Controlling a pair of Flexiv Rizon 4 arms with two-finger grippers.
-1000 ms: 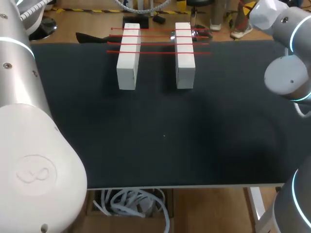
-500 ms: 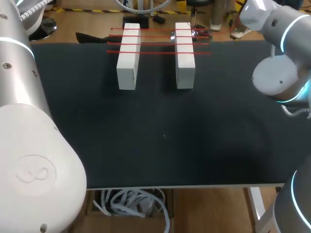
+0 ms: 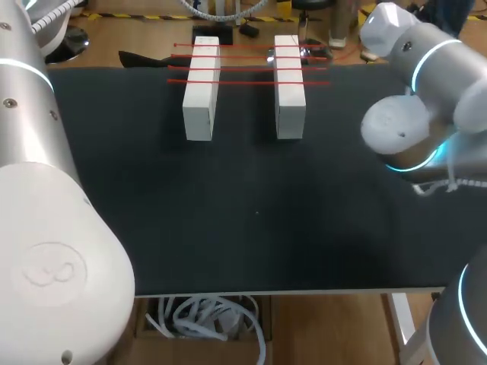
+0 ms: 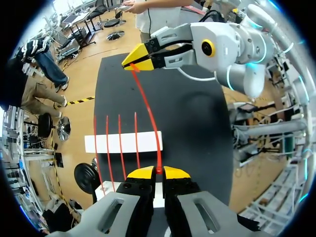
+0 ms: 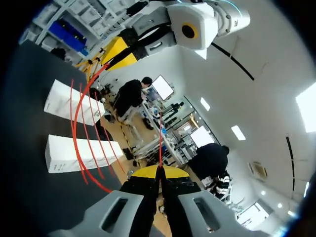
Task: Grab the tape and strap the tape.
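Right arm (image 3: 403, 129) has swung inward toward the blocks (image 3: 289, 99). Left gripper (image 4: 153, 172) and right gripper (image 5: 159, 170) each pinch one end of the red tape (image 4: 148, 113) stretched between them, likely lining up the strap.

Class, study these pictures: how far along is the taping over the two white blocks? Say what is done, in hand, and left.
Done: four red tapes lie stretched across both white blocks. In hand: a fifth tape arches between the left tool and right tool, each shut on one end. Left: probably lowering it across the blocks beside the others.
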